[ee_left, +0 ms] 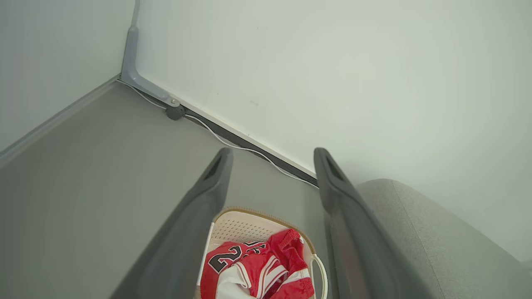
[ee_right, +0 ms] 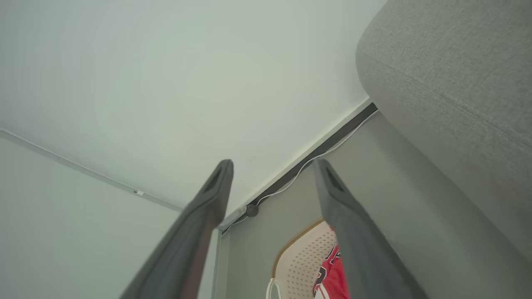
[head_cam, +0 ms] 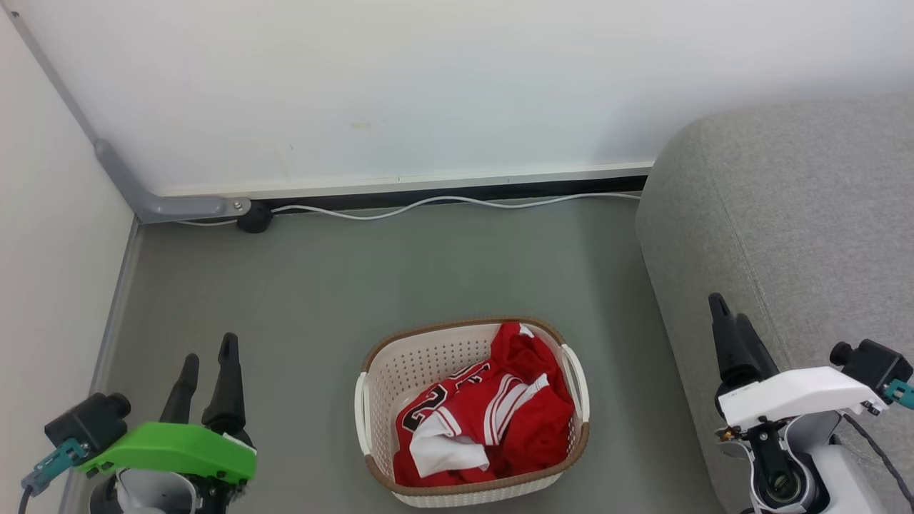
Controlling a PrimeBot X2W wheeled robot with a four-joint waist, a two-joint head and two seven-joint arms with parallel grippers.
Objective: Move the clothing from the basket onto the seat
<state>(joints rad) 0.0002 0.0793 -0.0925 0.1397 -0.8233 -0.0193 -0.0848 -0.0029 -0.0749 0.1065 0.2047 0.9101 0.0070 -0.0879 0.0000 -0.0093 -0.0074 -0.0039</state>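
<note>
The red clothing [head_cam: 493, 417] with white stripes and dark numerals lies crumpled in the cream basket [head_cam: 400, 371] on the grey floor, low in the middle of the head view. The grey seat [head_cam: 800, 214] fills the right side. My left gripper [head_cam: 208, 360] hangs open at the lower left, well left of the basket, holding nothing. My right gripper [head_cam: 730, 314] stands open at the lower right, against the seat's side. In the left wrist view the clothing [ee_left: 253, 270] and basket [ee_left: 245, 226] show between the fingers [ee_left: 199, 216]. In the right wrist view the basket [ee_right: 303, 257] shows low down.
A white wall with a dark skirting closes off the back. A white cable [head_cam: 443, 203] runs along it to a black plug [head_cam: 255, 216] beside a grey conduit [head_cam: 164, 203]. Another wall stands on the left. Bare floor lies between basket and walls.
</note>
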